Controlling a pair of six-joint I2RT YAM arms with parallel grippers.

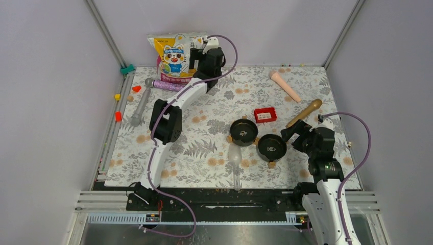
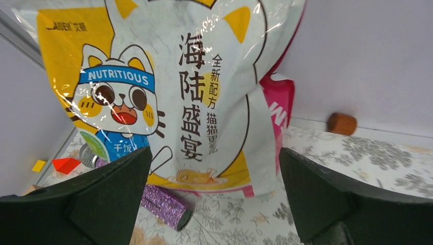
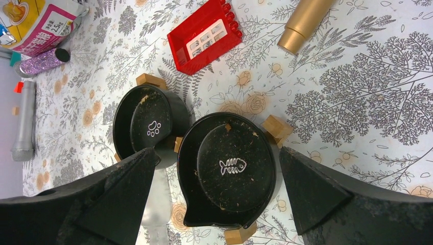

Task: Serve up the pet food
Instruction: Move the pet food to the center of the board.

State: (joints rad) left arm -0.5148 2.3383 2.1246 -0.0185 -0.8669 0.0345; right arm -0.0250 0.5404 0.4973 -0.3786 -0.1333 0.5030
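The yellow-white-pink cat-print bag [image 1: 175,56] stands at the back of the table; it fills the left wrist view [image 2: 204,92]. No loose kibble shows. My left gripper [image 1: 205,62] is open right in front of the bag's lower right part, jaws wide apart [image 2: 212,199]. Two black bowls sit mid-table: one with a paw mark [image 1: 243,132] [image 3: 148,127] and one with a fish-bone mark [image 1: 271,147] [image 3: 230,168], holding only crumbs. My right gripper [image 1: 290,133] is open just right of and above the fish bowl [image 3: 214,204].
A red box [image 1: 265,115] [image 3: 205,34], a gold cylinder [image 1: 305,112] [image 3: 305,23], a pink tapered piece [image 1: 285,86], a purple glitter tube [image 1: 171,85] [image 2: 163,204], a grey microphone [image 1: 141,102], a clear scoop [image 1: 235,163] and small wooden blocks [image 3: 277,129] lie around.
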